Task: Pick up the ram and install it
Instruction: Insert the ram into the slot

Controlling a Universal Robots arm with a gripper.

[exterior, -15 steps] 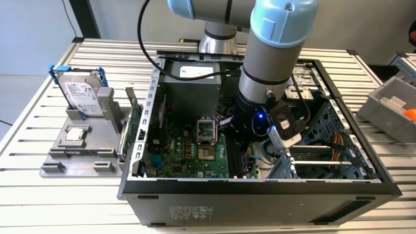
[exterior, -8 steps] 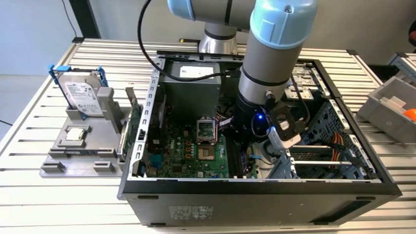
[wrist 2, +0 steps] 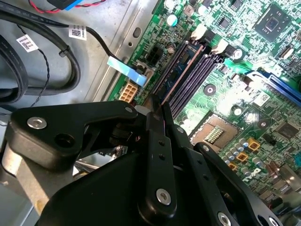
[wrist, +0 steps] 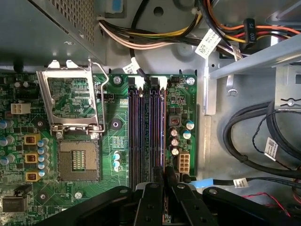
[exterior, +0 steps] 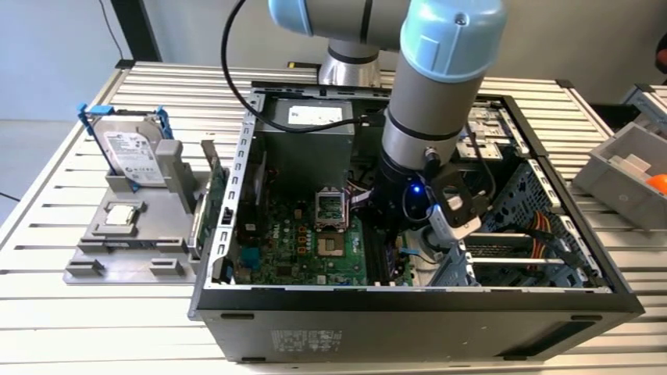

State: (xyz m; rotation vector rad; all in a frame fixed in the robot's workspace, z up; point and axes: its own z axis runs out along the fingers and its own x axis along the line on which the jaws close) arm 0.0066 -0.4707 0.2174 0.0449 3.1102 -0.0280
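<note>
The ram (wrist 2: 182, 70) is a thin dark stick standing on edge in the memory slot nearest the motherboard's edge, its end between white clips. In the first wrist view the ram (wrist: 162, 127) runs along the outermost of several parallel slots. My gripper (wrist 2: 157, 106) sits over one end of it, and the black fingers (wrist 2: 165, 117) are shut on its top edge. From outside, the gripper (exterior: 404, 248) reaches down deep inside the open computer case (exterior: 417, 301), over the green motherboard (exterior: 302, 250).
A silver hard drive with blue rails (exterior: 130, 148) stands on a grey fixture (exterior: 125, 250) at the exterior view's left. A green expansion card (exterior: 214, 211) stands beside the case. The open processor socket (wrist: 77, 160) and black cables (wrist: 254, 141) flank the slots. A grey bin (exterior: 625, 164) sits at the right.
</note>
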